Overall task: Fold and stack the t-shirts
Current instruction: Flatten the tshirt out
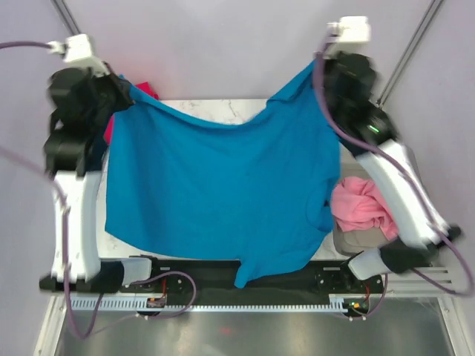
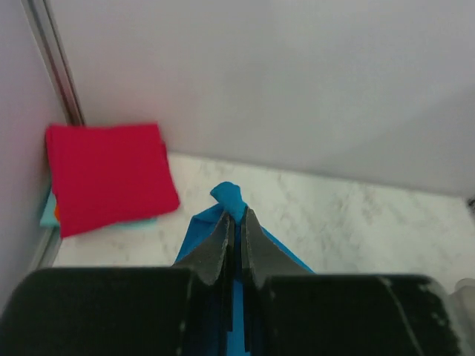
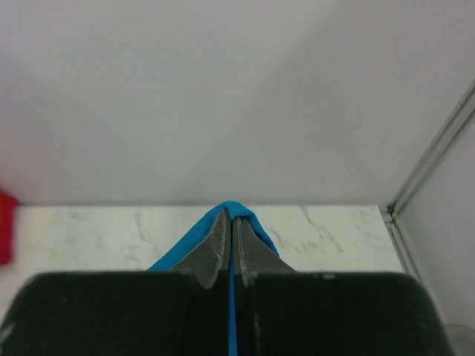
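The bright blue t-shirt hangs spread in the air between both arms, high above the table. My left gripper is shut on its left top corner; in the left wrist view the blue cloth pokes out between the closed fingers. My right gripper is shut on the right top corner, also seen in the right wrist view. A folded crimson red shirt lies on a pale teal one at the table's far left. A crumpled pink shirt lies at the right.
The white marble table shows at the back. The pink shirt rests in a clear tub at the right. Metal frame posts stand at the far corners. A black rail runs along the near edge.
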`<control>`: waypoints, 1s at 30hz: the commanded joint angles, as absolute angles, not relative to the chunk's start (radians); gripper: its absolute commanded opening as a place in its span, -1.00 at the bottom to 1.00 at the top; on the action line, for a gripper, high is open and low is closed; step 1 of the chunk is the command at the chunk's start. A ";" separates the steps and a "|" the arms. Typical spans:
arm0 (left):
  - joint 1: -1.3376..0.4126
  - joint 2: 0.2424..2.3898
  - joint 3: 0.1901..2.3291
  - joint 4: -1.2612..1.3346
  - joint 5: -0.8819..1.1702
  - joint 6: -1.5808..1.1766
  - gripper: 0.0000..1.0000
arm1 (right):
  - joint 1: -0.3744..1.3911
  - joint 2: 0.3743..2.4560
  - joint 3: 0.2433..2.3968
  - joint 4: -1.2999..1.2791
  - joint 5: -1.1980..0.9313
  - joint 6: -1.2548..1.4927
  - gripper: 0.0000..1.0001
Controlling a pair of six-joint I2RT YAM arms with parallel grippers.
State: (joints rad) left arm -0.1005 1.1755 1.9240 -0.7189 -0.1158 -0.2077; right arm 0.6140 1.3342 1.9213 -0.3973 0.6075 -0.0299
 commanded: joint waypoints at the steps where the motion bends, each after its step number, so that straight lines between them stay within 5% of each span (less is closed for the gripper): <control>1: -0.002 1.458 1.833 -0.881 -0.034 -0.253 -0.92 | 0.413 1.686 1.922 -0.502 0.432 0.064 -1.00; 3: 0.052 1.563 1.781 -0.852 0.026 -0.247 -0.56 | 0.353 1.927 2.073 -0.535 0.333 0.130 -0.99; 4: 0.058 1.698 1.789 -0.844 0.037 -0.236 -0.47 | 0.339 2.010 2.147 -0.598 0.312 0.146 -0.40; 5: 0.066 1.760 1.830 -0.844 0.064 -0.230 -0.36 | 0.336 2.088 2.223 -0.629 0.267 0.159 -0.02; 7: 0.092 1.926 1.902 -0.894 0.166 -0.232 0.01 | 0.334 2.271 2.427 -0.694 0.250 0.172 0.59; 8: 0.101 1.962 1.952 -0.905 0.181 -0.242 0.23 | 0.333 2.308 2.475 -0.704 0.238 0.173 0.69; 11: 0.101 1.976 1.961 -0.910 0.152 -0.255 0.40 | 0.333 2.324 2.462 -0.663 0.216 0.186 0.80; 16: 0.100 1.879 1.863 -0.878 0.130 -0.275 0.43 | 0.333 2.103 2.074 -0.509 0.147 0.233 0.89; 24: 0.083 1.678 1.441 -0.642 0.225 -0.342 0.42 | 0.333 1.844 1.613 -0.381 0.074 0.345 0.93; 30: -0.035 1.672 1.335 -0.581 0.235 -0.379 0.36 | 0.336 1.867 1.545 -0.379 -0.026 0.365 0.94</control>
State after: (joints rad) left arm 0.0399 1.6760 1.3506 -0.6704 0.1959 -0.3279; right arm 0.3363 1.8366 1.5791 -0.4065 0.0586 0.3317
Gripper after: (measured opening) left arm 0.683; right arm 0.965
